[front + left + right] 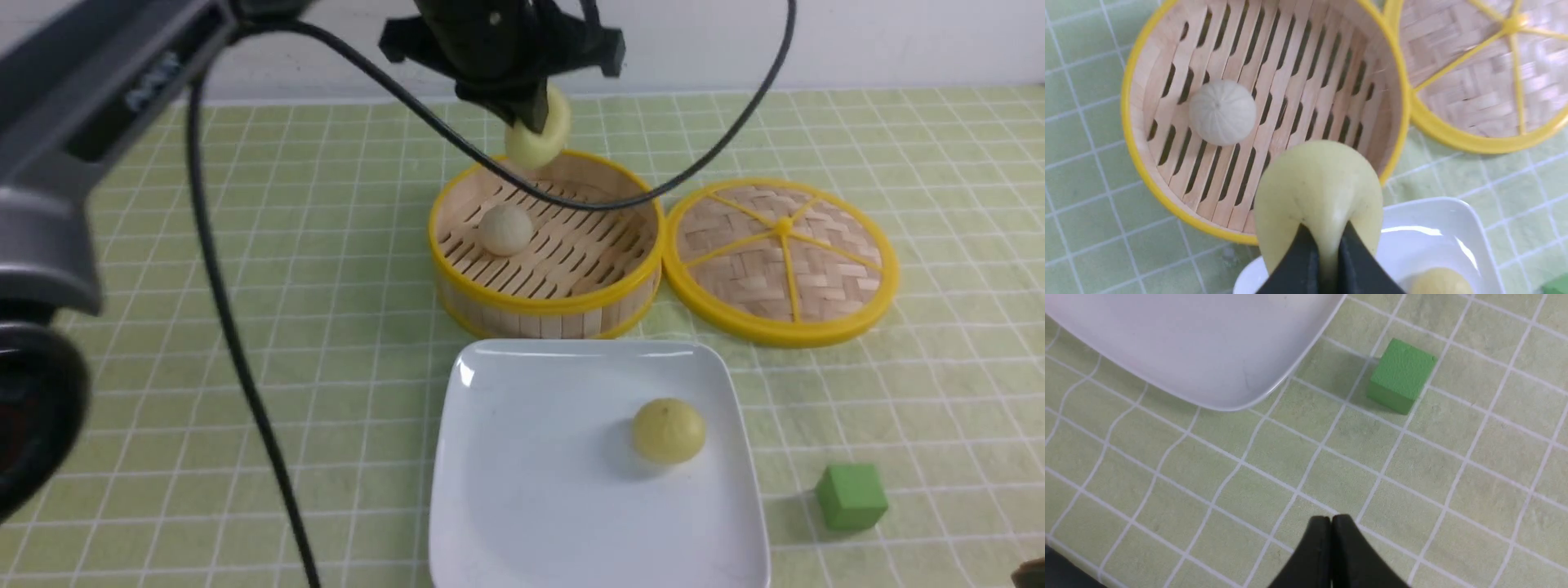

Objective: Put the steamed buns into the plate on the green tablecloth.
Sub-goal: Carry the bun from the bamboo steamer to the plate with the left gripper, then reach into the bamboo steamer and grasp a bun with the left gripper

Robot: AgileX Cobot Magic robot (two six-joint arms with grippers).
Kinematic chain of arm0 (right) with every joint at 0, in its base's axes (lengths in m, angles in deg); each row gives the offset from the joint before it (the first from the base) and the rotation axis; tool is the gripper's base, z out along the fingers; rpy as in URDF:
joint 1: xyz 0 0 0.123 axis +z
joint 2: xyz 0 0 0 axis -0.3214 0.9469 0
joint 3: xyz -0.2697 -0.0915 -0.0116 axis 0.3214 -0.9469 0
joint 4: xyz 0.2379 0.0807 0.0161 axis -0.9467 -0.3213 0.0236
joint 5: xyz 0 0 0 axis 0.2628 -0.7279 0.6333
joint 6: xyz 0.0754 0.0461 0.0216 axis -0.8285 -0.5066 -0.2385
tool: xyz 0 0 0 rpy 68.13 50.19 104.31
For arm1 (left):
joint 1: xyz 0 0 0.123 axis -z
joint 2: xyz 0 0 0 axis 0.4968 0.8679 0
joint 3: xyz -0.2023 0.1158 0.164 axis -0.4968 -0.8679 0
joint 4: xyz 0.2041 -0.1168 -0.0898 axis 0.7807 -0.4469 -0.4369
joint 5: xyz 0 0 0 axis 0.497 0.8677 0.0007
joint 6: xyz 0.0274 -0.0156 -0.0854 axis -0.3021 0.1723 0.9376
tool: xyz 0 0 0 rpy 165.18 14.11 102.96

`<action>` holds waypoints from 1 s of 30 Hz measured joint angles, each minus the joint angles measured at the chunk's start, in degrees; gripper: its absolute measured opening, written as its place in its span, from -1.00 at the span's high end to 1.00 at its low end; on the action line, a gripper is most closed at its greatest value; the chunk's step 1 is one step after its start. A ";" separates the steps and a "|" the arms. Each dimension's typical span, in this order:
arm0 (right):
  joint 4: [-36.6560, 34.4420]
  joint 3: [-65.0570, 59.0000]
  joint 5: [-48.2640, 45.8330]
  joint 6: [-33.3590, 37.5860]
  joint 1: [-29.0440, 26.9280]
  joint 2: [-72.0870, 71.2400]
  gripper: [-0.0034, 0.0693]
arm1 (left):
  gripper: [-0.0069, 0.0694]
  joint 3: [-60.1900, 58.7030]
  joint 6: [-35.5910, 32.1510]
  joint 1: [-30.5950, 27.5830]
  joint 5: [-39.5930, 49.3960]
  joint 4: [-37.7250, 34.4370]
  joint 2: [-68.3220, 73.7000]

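Note:
My left gripper [535, 114] is shut on a pale yellow steamed bun [540, 135] and holds it in the air above the far rim of the bamboo steamer [547, 304]. In the left wrist view the squeezed bun [1318, 192] sits pinched between the black fingers [1300, 261]. An off-white bun [504, 229] lies in the steamer, also in the left wrist view [1222, 112]. A second yellow bun [669, 429] lies in the white square plate [522, 506] on the green tablecloth [326, 343]. My right gripper [1331, 522] is shut and empty, low over the cloth near the plate's corner [1237, 396].
The steamer's woven lid [781, 257] lies flat right of the steamer. A green cube [851, 496] stands right of the plate, also in the right wrist view [1401, 375]. A black cable [237, 343] hangs from the left arm across the left side.

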 joint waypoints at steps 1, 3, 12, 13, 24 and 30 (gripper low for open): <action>0.00 0.00 0.00 0.00 0.00 0.00 0.86 | 0.76 -4.38 -0.12 0.01 0.00 -1.47 -3.75; 0.06 0.00 0.00 0.00 0.00 0.00 0.85 | 0.76 -13.00 -0.14 0.63 0.07 -3.64 -7.82; 0.01 0.00 -0.05 -0.05 0.00 0.00 0.81 | 0.57 -41.89 3.76 5.24 -9.32 -6.31 -7.67; -0.05 0.00 -0.05 -0.05 0.00 0.00 0.81 | 0.51 -42.50 4.24 5.18 -11.70 -5.90 -6.78; -0.94 0.00 -0.05 -0.05 0.00 0.00 0.77 | -0.25 -39.01 8.42 4.75 -18.98 -2.93 -2.39; -1.06 0.00 -0.10 -0.05 0.00 0.00 0.75 | -0.36 -23.82 11.67 2.10 -11.05 3.09 -1.33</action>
